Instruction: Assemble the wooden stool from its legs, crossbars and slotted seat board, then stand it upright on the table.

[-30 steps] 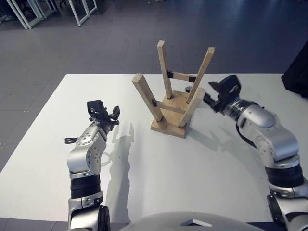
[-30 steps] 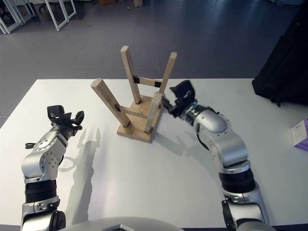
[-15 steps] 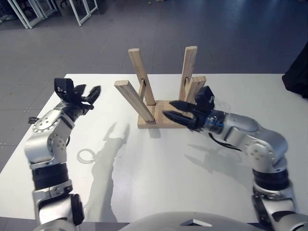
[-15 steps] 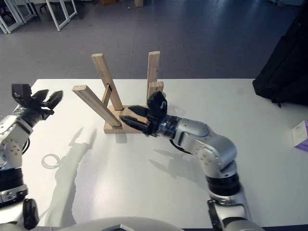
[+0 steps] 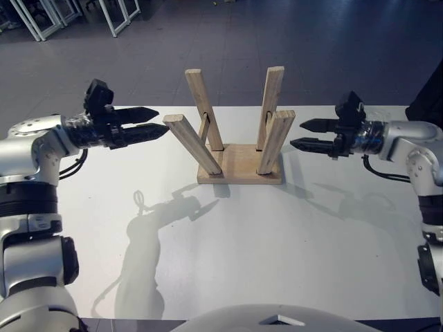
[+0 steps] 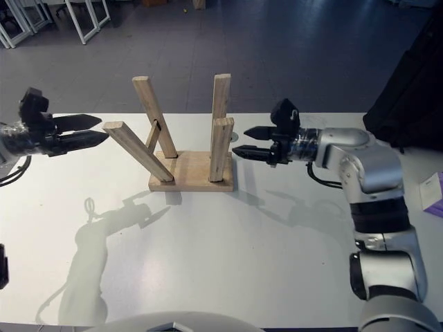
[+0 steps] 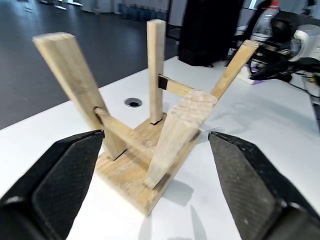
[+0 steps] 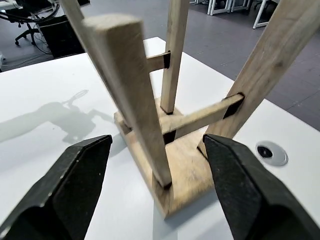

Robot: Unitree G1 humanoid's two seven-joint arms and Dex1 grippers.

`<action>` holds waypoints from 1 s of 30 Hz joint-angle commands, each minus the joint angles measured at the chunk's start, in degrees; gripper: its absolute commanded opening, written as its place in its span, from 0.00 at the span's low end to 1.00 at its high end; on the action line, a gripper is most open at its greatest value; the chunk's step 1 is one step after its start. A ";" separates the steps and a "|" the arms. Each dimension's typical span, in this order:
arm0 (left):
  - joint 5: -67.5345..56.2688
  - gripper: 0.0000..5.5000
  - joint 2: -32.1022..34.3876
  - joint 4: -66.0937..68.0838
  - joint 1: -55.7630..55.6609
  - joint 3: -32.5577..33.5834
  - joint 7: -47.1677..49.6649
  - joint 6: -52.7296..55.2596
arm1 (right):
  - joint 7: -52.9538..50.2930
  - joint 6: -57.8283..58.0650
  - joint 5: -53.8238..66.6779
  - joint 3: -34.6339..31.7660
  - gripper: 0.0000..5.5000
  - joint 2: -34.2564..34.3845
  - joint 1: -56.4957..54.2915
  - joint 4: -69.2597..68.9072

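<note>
The wooden stool [image 5: 240, 166] stands upside down in the middle of the white table [image 5: 277, 242], its seat board flat on the surface and its legs pointing up, joined by crossbars [image 7: 172, 86]. The front left leg [image 5: 194, 145] leans outward. My left gripper [image 5: 163, 122] hovers open just left of that leg, its fingers [image 7: 65, 180] pointing at the stool. To the right of the front right leg [image 5: 275, 142], my right gripper [image 5: 296, 135] is open too, with its fingers [image 8: 85, 180] pointing at that leg from a distance. Neither holds anything.
A round cable hole [image 7: 132, 102] sits in the table behind the stool. A black bag [image 6: 408, 90] stands past the table's right side, and a small pale box [image 6: 432, 194] lies at the right edge. White metal frames [image 5: 41, 17] stand on the floor far back left.
The stool has turned square to me and settled flat. My right gripper has drawn back from the seat board to the right. My left arm has swung in, its fingers now pointing at the stool.
</note>
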 commanded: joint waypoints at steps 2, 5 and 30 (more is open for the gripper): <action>3.74 0.70 -3.90 5.97 -6.32 -3.95 -3.60 -3.01 | 2.54 -3.23 -3.50 2.85 0.61 4.98 -6.47 8.02; 4.96 0.70 -6.51 8.00 -8.35 -5.51 -5.01 -3.62 | 4.25 -2.64 -3.30 3.17 0.61 7.83 -7.48 9.93; -8.95 0.52 -5.42 -1.96 -9.76 -3.78 -1.71 26.83 | -5.43 39.31 17.18 -12.13 0.49 10.13 -7.02 11.32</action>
